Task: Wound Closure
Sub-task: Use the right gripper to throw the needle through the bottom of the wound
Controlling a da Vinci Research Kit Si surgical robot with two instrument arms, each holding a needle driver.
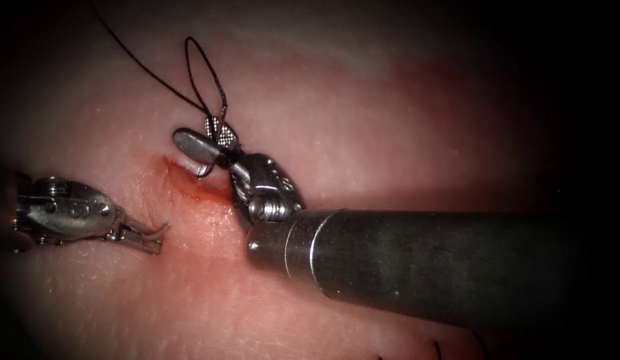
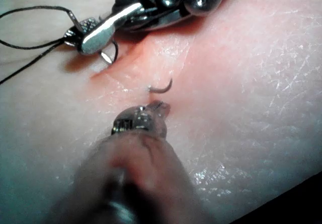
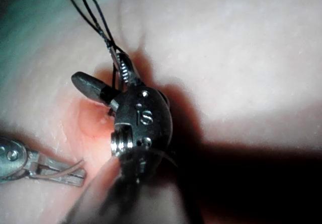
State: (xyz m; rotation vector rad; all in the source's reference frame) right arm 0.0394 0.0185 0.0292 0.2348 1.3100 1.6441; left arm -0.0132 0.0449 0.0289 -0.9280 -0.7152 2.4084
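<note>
One mark can be read, on the right tool.
On the round wrist joint of the right tool (image 3: 142,117) two small stamped characters stand, looking like "iS"; they lie at about 6 o'clock from its screw (image 3: 122,142).

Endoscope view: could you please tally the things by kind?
Needle drivers: 2, left tool and right tool, both open, empty.
Needle: 1, in the tissue at the cut.
Thread: 1, looped.
Tissue: 1.
Total: 5.
</note>
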